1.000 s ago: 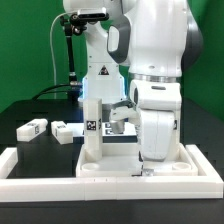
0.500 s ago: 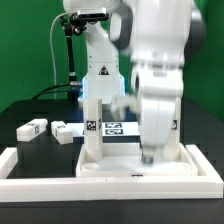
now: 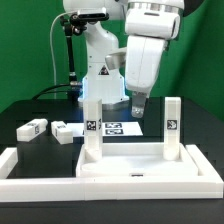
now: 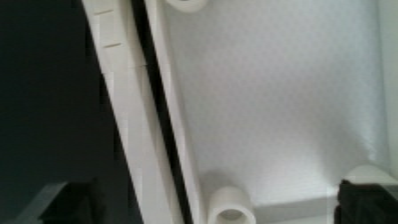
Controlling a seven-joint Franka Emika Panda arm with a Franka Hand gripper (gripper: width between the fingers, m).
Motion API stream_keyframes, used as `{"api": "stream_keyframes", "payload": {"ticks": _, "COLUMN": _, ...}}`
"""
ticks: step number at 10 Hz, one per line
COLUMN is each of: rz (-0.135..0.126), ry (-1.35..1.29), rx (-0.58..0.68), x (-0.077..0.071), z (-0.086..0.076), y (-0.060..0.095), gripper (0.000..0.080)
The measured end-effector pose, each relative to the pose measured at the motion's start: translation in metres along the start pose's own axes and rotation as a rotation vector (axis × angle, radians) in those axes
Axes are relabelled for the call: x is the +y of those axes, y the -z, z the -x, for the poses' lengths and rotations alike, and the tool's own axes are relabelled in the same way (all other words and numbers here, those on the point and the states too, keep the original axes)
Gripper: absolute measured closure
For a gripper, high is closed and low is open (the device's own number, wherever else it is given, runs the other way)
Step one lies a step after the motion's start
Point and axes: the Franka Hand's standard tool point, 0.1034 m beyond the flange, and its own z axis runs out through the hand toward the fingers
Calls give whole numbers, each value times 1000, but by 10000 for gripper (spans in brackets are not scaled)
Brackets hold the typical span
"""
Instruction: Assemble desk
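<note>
In the exterior view, the arm is raised above the tabletop, and its end effector hangs in the air pointing down, holding nothing. The desk's top panel lies flat inside the corner of the low white border bars. Two upright legs stand on the panel, one toward each end, tags facing the camera. Two loose legs lie on their sides outside the bars, at the exterior view's left, near each other. The marker board lies flat behind the panel.

In the wrist view, blurred, the top panel fills most of the picture, with a round raised boss on it. A long white strip runs beside it across a thin dark gap. The dark fingertips sit at opposite edges, spread wide.
</note>
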Motion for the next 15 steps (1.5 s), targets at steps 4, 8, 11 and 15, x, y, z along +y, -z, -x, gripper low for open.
{"api": "stream_keyframes", "payload": {"ticks": 4, "rz": -73, "ry": -237, "rx": 25, "x": -10, "z": 50, "y": 17, "gripper": 151}}
{"api": "stream_keyframes", "payload": {"ticks": 8, "rz": -113, "ry": -498, "rx": 5, "x": -37, "z": 98, "y": 22, "gripper": 151}}
{"api": "stream_keyframes", "payload": {"ticks": 11, "rz": -115, "ry": -677, "rx": -4, "x": -39, "z": 100, "y": 19, "gripper": 151}}
{"api": "stream_keyframes", "payload": {"ticks": 15, "rz": -179, "ry": -974, "rx": -34, "x": -62, "z": 176, "y": 8, "gripper": 151}}
